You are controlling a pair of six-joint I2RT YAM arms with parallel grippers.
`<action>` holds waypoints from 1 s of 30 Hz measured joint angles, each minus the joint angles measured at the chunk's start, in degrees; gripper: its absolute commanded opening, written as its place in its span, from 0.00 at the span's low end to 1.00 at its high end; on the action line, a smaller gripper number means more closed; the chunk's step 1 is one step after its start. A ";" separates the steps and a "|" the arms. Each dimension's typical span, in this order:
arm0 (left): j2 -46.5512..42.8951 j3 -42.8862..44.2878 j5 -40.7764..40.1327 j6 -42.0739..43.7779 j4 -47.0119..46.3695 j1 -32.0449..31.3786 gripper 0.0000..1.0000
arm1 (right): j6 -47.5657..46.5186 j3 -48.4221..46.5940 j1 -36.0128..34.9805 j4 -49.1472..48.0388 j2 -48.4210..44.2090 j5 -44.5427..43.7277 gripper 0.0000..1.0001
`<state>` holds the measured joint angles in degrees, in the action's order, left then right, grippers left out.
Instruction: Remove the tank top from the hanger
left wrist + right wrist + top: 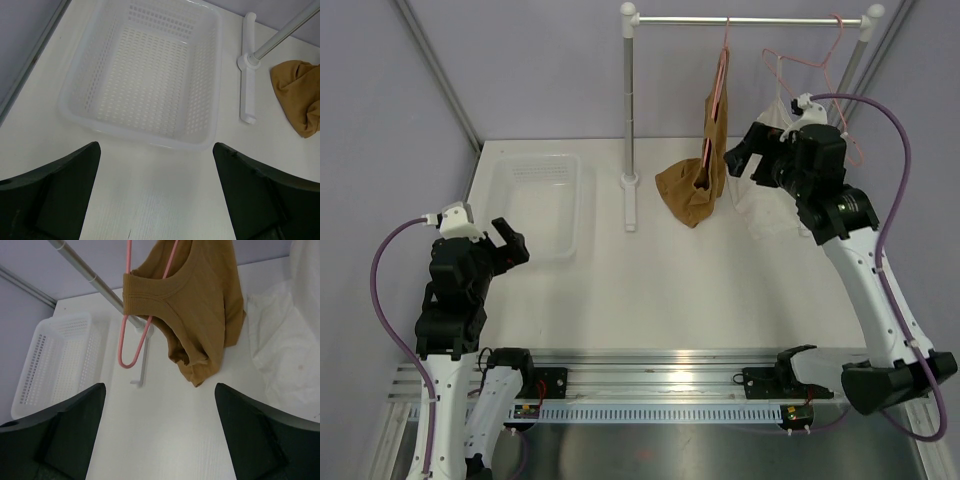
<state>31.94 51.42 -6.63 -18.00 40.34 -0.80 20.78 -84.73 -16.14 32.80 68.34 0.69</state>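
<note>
The tan-brown tank top (692,192) hangs from a pink wire hanger (721,90) on the rail, and its lower part rests bunched on the table. In the right wrist view the tank top (200,295) is still draped on the hanger (131,335), whose one rounded corner sticks out bare below the neckline. My right gripper (746,160) (160,387) is open and empty, just right of the top and not touching it. My left gripper (516,243) (156,147) is open and empty, high over the table in front of the basket. The top's hem also shows in the left wrist view (300,95).
A white perforated basket (535,205) (140,140) (30,375) sits at the back left. The rack's pole (630,110) and foot (247,75) stand mid-table. A second pink hanger (815,62) carries a white garment (772,115) (287,345) behind my right gripper.
</note>
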 measured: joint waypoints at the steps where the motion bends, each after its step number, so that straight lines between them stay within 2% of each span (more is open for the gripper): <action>1: 0.00 0.00 0.00 0.00 0.00 0.02 0.99 | 0.24 -0.94 0.00 -0.09 2.19 0.22 0.93; 13: 0.44 0.00 0.74 0.00 -0.04 0.02 0.99 | -1.64 -25.24 -2.60 1.46 22.93 -2.12 0.76; 19: 0.50 0.00 1.11 0.00 -0.17 0.04 0.99 | -5.92 -40.83 -5.09 4.76 35.58 -12.11 0.69; 23: 0.66 0.00 1.55 0.00 -0.17 0.04 0.99 | -9.49 -50.56 -7.78 9.16 44.46 -19.19 0.54; 24: 0.76 0.00 1.62 0.00 -0.20 0.07 0.99 | -9.97 -51.91 -8.13 9.86 45.81 -20.63 0.45; 25: 0.83 0.00 1.77 0.00 -0.17 0.07 0.99 | -10.82 -53.07 -8.55 10.69 47.17 -22.16 0.42; 30: 0.98 0.00 2.75 0.00 -0.22 0.07 0.99 | -13.31 -53.99 -9.62 13.38 49.00 -28.83 0.41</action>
<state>32.93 51.42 -3.88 -18.00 40.12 -0.73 7.46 -138.72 -25.76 46.17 117.34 -28.14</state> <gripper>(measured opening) 0.988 0.418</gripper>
